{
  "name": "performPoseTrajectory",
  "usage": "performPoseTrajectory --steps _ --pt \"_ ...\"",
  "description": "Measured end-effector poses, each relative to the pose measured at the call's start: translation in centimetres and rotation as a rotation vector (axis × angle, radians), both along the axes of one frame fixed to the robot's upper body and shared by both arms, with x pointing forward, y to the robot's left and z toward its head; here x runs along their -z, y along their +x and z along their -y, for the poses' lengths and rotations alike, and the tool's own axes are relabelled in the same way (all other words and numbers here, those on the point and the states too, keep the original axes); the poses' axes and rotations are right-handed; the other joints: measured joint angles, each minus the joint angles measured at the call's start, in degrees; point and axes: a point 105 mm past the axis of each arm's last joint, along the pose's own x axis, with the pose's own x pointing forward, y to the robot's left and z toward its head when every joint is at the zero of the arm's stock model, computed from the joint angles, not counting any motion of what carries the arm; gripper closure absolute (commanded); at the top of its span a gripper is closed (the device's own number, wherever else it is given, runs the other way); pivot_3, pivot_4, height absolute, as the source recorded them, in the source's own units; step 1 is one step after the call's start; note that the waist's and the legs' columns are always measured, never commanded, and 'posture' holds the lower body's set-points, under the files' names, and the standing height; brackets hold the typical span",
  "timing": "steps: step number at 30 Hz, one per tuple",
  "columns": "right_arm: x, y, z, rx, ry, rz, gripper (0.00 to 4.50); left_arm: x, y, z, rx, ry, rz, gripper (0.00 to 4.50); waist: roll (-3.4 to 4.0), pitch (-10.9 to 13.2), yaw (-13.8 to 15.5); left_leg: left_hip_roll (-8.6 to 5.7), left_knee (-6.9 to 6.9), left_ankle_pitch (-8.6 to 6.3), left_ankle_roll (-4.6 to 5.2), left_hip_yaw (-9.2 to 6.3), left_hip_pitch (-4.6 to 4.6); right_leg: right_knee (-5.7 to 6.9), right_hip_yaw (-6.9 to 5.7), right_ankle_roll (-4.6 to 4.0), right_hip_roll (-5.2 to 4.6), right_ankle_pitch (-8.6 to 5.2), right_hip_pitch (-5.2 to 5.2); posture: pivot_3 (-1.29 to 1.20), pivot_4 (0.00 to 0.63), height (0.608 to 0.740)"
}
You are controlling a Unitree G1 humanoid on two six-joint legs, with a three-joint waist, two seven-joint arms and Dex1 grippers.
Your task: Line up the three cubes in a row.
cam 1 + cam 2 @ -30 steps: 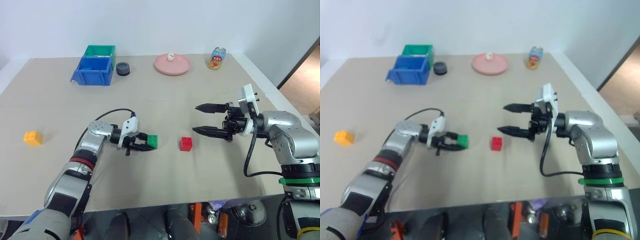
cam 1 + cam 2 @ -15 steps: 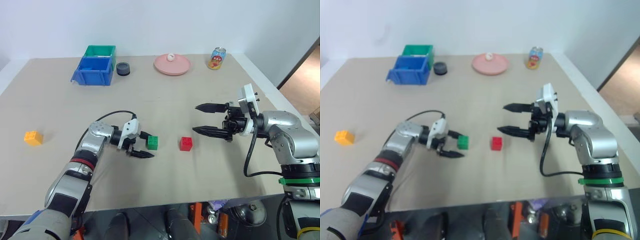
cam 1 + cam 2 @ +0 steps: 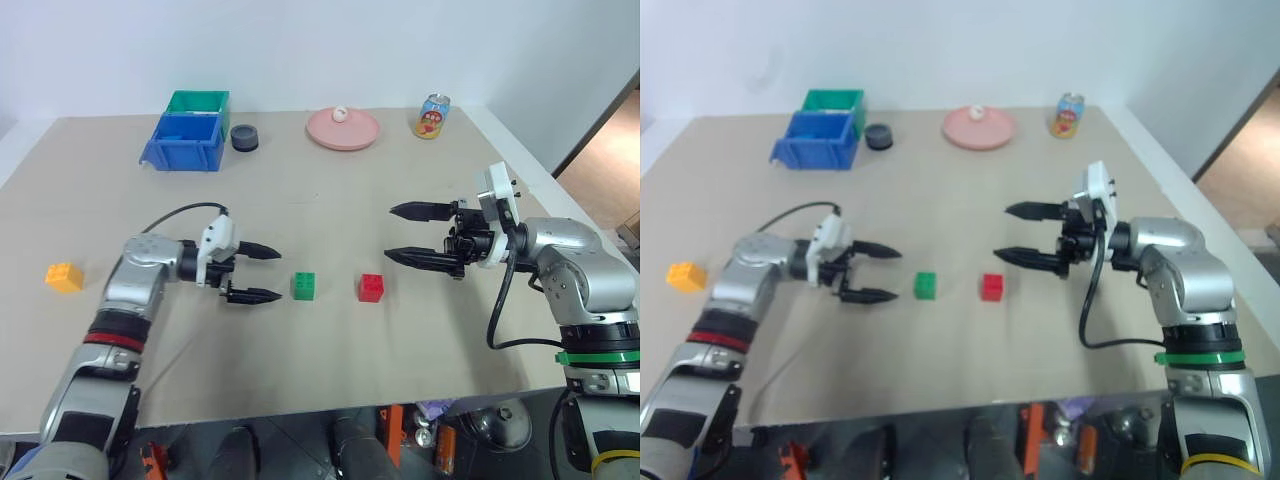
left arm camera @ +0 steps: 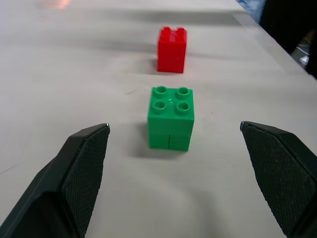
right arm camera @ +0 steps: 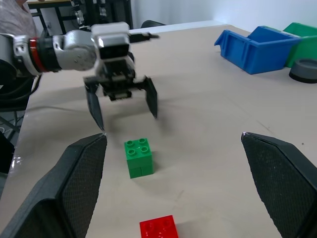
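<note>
The green cube sits on the table beside the red cube, a small gap between them. Far off at the table's left side lies the yellow-orange cube. My left gripper hovers just left of the green cube, open and empty, pointing toward it. My right gripper is open and empty too, above and to the right of the red cube. In the left wrist view the green cube stands ahead of the fingers with the red cube behind it.
A blue bin and a green bin stand at the back left beside a dark round puck. A pink plate and a drink can are at the back right.
My left gripper opened and let go of the green cube, then drew back to the left and slightly up. The green cube stayed on the table. The right arm held still.
</note>
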Motion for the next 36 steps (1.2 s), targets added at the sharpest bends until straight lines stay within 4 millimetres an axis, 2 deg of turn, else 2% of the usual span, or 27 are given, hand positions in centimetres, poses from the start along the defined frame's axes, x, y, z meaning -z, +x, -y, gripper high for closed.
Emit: performPoseTrajectory --steps 3,6,9,12,14,15,20,25,31,36 --pt "0.0 0.0 -0.1 -0.002 0.005 0.0 0.0 -2.3 1.1 -1.5 -0.168 -0.085 0.075 0.11 0.0 0.0 0.0 -0.01 0.03 0.0 0.0 0.0 0.0 0.0 0.0 0.02 -0.01 0.01 0.03 0.0 0.15 0.736" --pt "-0.1 -0.1 -0.4 -0.007 0.008 0.003 0.0 -3.1 1.5 -3.5 -0.383 -0.17 0.092 0.11 0.0 0.0 -0.2 0.0 0.02 0.0 0.0 0.04 0.02 0.0 0.05 0.03 -0.02 0.01 0.02 0.0 0.15 0.736" --pt "-0.1 -0.7 -1.2 -0.036 0.019 0.004 0.0 -1.8 0.7 -5.7 -0.596 -0.234 0.036 0.11 0.0 0.0 -0.4 0.05 -0.07 -0.02 0.03 0.03 0.05 0.02 0.04 -0.01 0.01 -0.04 -0.01 0.0 0.15 0.736" --pt "0.2 -1.8 -3.3 -0.118 0.02 0.012 0.0 0.4 -1.2 -7.8 -0.853 -0.318 -0.075 0.11 -0.02 0.0 0.0 0.04 -0.05 -0.01 0.01 -0.03 0.05 0.09 -0.05 -0.05 0.02 -0.04 -0.01 0.0 0.15 0.736" --pt "0.3 -1.9 -3.8 -0.134 0.017 0.009 0.0 0.8 -1.5 -8.2 -0.904 -0.314 -0.09 0.11 -0.02 0.0 0.2 0.04 0.02 0.01 0.0 -0.04 0.05 0.09 -0.06 -0.25 0.02 -0.11 0.01 0.0 0.15 0.736" --pt "0.5 -2.3 -4.7 -0.17 0.02 0.012 0.0 2.0 -3.1 -9.7 -1.074 -0.345 -0.106 0.11 -0.04 0.0 0.1 -0.01 0.05 0.01 0.0 0.1 0.17 0.04 0.06 -0.24 -0.07 -0.11 0.13 0.0 0.15 0.736" --pt "0.9 -2.7 -5.4 -0.215 0.012 0.01 0.0 5.2 -5.0 -12.0 -1.356 -0.325 -0.175 0.11 -0.11 0.0 0.2 -0.01 0.3 0.01 0.0 0.02 0.09 0.06 0.01 -0.25 -0.02 -0.04 0.13 0.0 0.15 0.736" --pt "0.7 -2.5 -5.5 -0.231 0.009 0.025 0.0 5.3 -5.8 -14.2 -1.587 -0.341 -0.13 0.11 -0.15 0.0 0.2 -0.05 0.48 0.0 -0.01 0.06 0.09 0.04 0.07 -0.26 -0.05 -0.03 0.2 0.0 0.15 0.736" --pt "1.0 -2.3 -5.4 -0.227 0.011 0.019 0.0 6.6 -6.4 -17.4 -1.831 -0.33 -0.134 0.11 -0.22 -0.1 0.2 -0.04 0.4 0.0 -0.01 0.03 0.08 0.05 0.05 -0.26 0.0 -0.03 0.15 0.0 0.15 0.736" --pt "1.0 -2.3 -5.4 -0.225 0.013 0.018 0.0 6.8 -6.3 -19.7 -1.945 -0.323 -0.131 0.11 -0.24 -0.1 0.2 -0.05 0.39 -0.03 -0.06 0.04 0.01 0.04 0.06 -0.25 -0.01 -0.04 0.11 0.0 0.15 0.736"
